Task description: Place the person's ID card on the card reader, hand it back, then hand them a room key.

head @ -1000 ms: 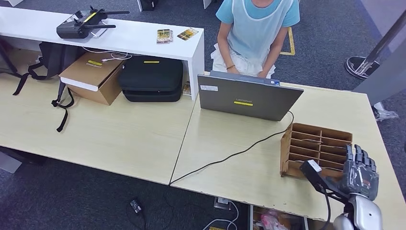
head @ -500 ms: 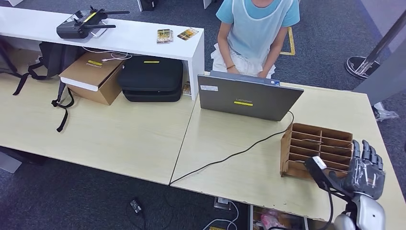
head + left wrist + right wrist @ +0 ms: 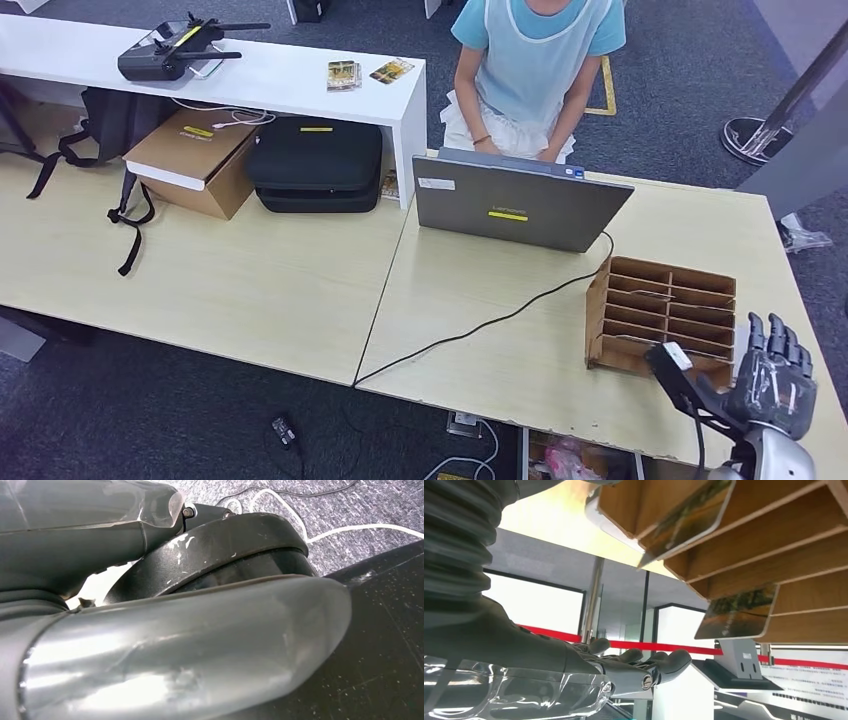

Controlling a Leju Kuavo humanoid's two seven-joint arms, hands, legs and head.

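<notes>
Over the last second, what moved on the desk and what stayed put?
The right hand drew back from the wooden card rack, sliding toward the desk's near right corner with its fingers apart, holding nothing. The rack, laptop, cable and the person behind it kept their places.

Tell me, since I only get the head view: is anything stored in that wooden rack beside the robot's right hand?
Observer: Yes. The right wrist view shows one picture-printed card and a second card poking out of separate slots of the wooden rack.
Operator: Is the hand holding either one?
Observer: No. The right hand has its fingers stretched out with nothing in them, apart from both cards.
</notes>
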